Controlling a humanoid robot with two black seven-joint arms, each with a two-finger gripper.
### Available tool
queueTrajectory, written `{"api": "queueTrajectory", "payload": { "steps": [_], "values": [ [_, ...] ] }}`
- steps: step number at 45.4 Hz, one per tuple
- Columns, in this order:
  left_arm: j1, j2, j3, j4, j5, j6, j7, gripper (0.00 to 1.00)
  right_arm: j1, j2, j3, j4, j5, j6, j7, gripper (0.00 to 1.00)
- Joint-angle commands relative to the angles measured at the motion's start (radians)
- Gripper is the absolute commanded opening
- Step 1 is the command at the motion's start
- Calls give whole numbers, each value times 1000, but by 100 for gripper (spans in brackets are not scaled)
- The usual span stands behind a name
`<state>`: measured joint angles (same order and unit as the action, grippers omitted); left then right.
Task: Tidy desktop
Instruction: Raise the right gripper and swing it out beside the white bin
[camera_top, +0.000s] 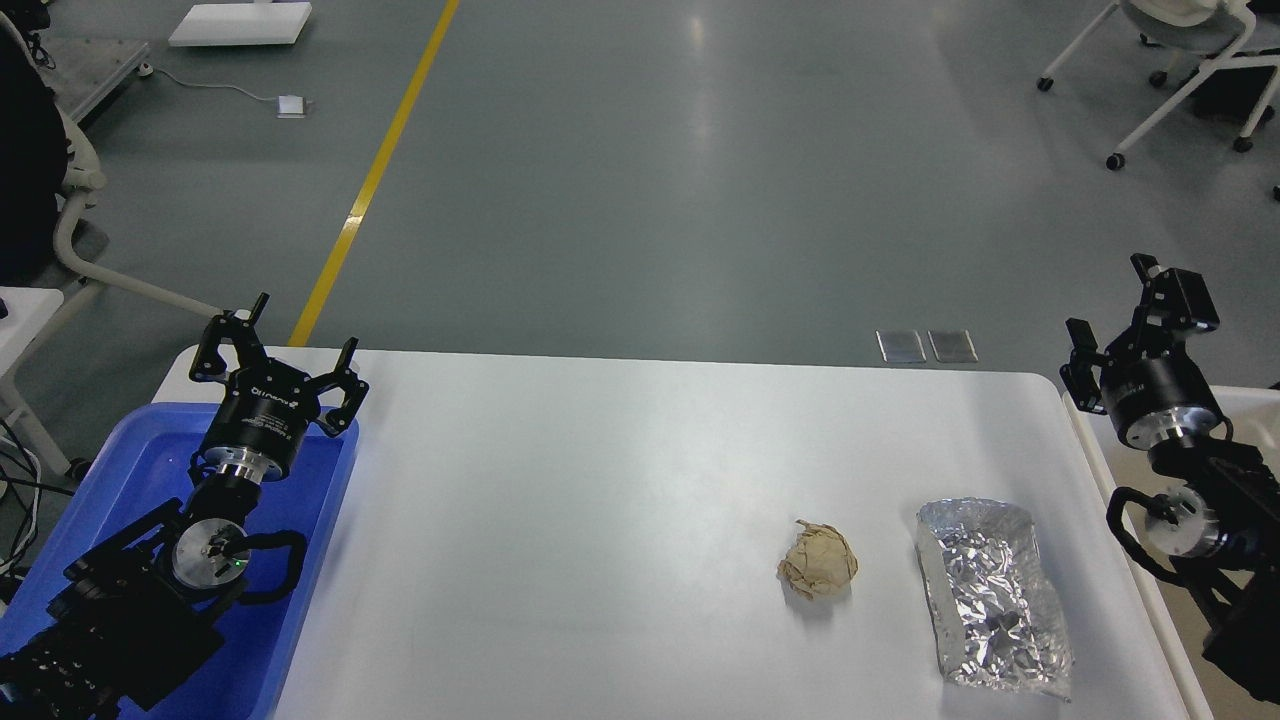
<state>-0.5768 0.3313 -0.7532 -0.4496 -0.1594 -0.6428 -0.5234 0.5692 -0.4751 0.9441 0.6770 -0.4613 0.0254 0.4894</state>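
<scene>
Bearing unreadable white print, left end effector (278, 352); foil bag (992, 598) unmarked

grey glossy floor (700, 180) with a yellow line (375, 170), white-legged chairs (1170, 90) at the far right.

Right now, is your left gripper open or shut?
Open: the left gripper holds nothing, its two fingers spread apart above the blue tray's far edge.

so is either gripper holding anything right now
No. The left gripper is open and empty over the tray; the right gripper is open and empty too.
</scene>
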Motion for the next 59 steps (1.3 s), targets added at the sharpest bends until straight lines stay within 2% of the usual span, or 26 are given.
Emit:
{"api": "queueTrajectory", "payload": {
  "steps": [1, 16, 21, 28, 33, 47, 54, 59],
  "values": [
    [0, 0, 0, 0, 0, 0, 0, 100, 70, -126, -189, -2, 1, -7, -2, 100],
    [0, 0, 0, 0, 0, 0, 0, 100, 219, -302, -519, 12, -5, 8, -6, 100],
    [0, 0, 0, 0, 0, 0, 0, 100, 320, -352, -769, 16, -48, 16, -6, 100],
    [0, 0, 0, 0, 0, 0, 0, 100, 495, -358, -1174, 38, -148, 27, -3, 100],
    [0, 0, 0, 0, 0, 0, 0, 100, 566, -362, -1330, 65, -235, 28, -2, 100],
    [0, 0, 0, 0, 0, 0, 0, 100, 612, -434, -1443, 222, -577, 50, 0, 100],
    [0, 0, 0, 0, 0, 0, 0, 100, 647, -477, -1489, 338, -674, 62, 0, 100],
    [0, 0, 0, 0, 0, 0, 0, 100, 652, -476, -1506, 366, -691, 62, 0, 100]
  ]
}}
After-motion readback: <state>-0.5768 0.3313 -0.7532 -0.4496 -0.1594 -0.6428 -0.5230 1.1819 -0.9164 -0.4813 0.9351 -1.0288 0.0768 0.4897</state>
